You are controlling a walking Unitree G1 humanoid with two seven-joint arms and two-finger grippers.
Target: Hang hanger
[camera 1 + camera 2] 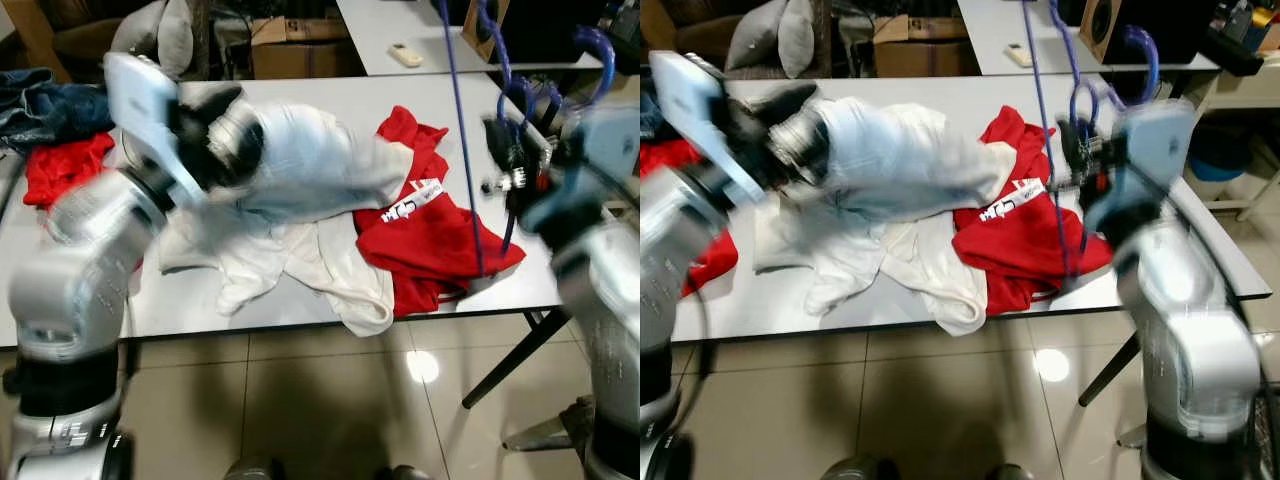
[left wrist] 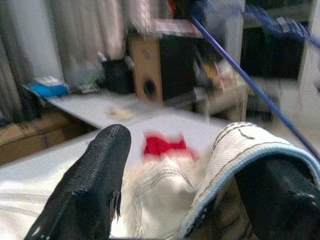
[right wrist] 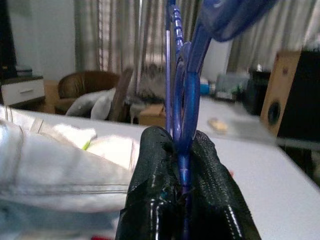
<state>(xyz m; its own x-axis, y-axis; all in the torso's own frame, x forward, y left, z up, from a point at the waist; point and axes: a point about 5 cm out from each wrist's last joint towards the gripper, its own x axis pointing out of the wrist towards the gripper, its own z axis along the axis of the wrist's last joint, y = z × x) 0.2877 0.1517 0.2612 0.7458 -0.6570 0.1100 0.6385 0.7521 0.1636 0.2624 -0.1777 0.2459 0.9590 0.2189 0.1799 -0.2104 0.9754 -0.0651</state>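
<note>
The blue hanger (image 3: 182, 100) looks like glossy plastic, pinched between matt, grainy black fingers (image 3: 155, 185). Soft white cloth (image 1: 300, 160) with stitched seams drapes over a smooth white table (image 1: 330, 95). The red shirt (image 1: 430, 230) is limp fabric. Floor tiles (image 1: 330, 400) shine.

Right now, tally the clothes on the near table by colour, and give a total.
Red: 2, one garment by the hanger, one at the table's left end.
White or pale: 2, one in the left gripper, one beneath.
Blue denim: 1.
Total: 5.
</note>
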